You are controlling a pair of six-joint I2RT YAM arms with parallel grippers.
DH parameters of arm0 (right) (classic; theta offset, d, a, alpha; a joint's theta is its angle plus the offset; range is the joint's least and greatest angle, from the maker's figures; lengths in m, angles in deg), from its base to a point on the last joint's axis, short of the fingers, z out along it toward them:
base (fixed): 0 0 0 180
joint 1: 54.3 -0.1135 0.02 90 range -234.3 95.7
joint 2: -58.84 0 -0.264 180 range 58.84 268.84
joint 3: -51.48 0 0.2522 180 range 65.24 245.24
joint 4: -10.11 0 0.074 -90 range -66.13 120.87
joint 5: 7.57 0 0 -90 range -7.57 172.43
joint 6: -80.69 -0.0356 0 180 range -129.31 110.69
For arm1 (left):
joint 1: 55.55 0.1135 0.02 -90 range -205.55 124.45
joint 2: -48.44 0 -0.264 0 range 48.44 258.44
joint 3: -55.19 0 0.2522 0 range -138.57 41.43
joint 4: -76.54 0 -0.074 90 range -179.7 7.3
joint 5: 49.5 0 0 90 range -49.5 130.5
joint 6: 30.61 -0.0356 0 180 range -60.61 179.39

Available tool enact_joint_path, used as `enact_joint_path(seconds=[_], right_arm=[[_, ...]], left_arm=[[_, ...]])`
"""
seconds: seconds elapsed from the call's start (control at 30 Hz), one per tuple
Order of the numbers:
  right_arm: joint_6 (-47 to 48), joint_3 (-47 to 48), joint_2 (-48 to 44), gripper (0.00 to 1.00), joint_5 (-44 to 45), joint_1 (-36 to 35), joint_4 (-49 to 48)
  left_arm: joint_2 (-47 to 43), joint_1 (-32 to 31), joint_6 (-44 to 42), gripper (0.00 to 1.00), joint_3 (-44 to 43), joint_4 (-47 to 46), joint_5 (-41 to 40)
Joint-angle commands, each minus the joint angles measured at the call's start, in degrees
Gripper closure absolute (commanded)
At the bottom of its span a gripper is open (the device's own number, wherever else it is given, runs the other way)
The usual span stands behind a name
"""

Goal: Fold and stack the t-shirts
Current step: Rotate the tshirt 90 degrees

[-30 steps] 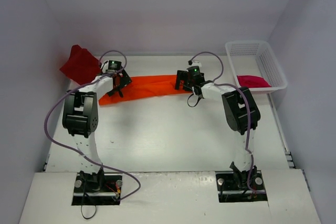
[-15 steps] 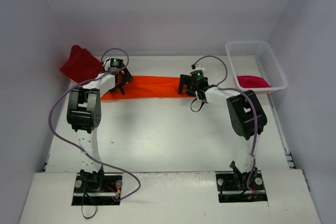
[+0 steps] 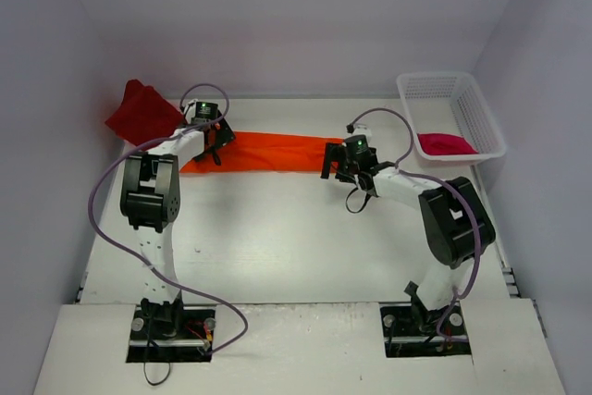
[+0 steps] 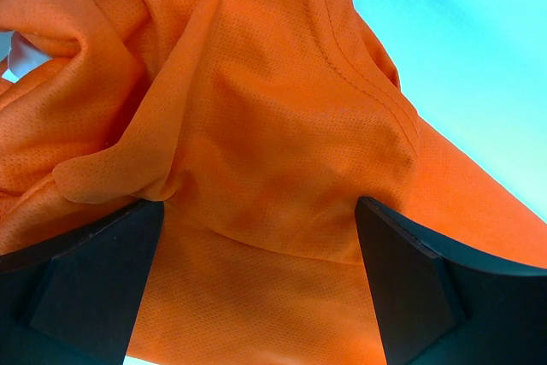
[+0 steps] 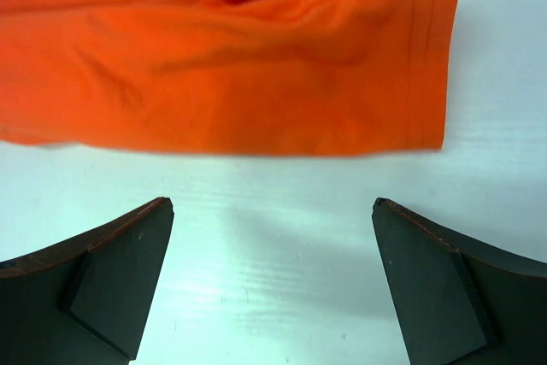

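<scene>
The orange t-shirt [image 3: 268,152] lies stretched left to right across the far part of the white table [image 3: 277,238], with pale walls [image 3: 277,25] around. The left gripper [image 3: 215,142] is spread wide over its left end. The right gripper [image 3: 333,164] is wide too, just near its right end.

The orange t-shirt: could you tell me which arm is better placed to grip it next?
Probably left: the open left gripper straddles bunched cloth of the orange t-shirt, while the right gripper, also open, sits over bare table short of the hem.

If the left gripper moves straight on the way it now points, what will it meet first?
The orange t-shirt: its bunched cloth fills the gap between the open jaws of the left gripper. Depth is unclear, so it may already touch.
</scene>
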Motion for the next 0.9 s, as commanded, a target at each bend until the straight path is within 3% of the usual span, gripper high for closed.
enact_joint_path(seconds=[0.0,0.53,0.87], right_arm=[[-0.2,-0.6,-5.7,0.01,2.5,-0.8,-1.2],[1.7,16.5,8.6,0.02,-7.3,3.5,-3.9],[-0.5,16.0,12.5,0.03,-10.4,4.7,-6.5]], left_arm=[[-2.4,-0.2,-0.9,0.10,-0.3,-3.1,-0.8],[-2.7,-0.4,-1.0,0.10,-0.3,-3.0,-0.4],[-3.2,-0.3,-1.1,0.10,0.3,-3.0,0.0]])
